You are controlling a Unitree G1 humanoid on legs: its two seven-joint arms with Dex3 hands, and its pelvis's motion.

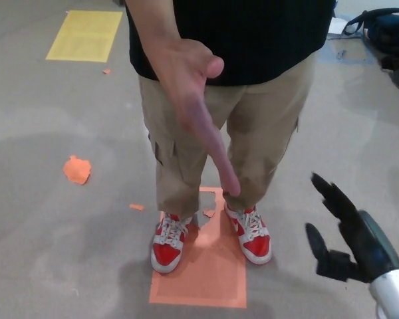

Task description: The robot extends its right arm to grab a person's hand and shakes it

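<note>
A person in a black shirt and tan trousers stands in front of me, holding an open hand (198, 109) out toward me with fingers pointing down and thumb up. My right hand (342, 232), black on a silver wrist, is raised at the lower right with thumb and fingers spread apart and nothing in it. It sits to the right of and below the person's hand, well apart from it. My left hand does not show.
The person's red and white shoes (167, 244) stand on an orange floor marking (209, 282). An orange scrap (76, 169) lies to the left, a yellow rectangle (84, 34) at the far left, and a dark bag (384, 30) at the top right.
</note>
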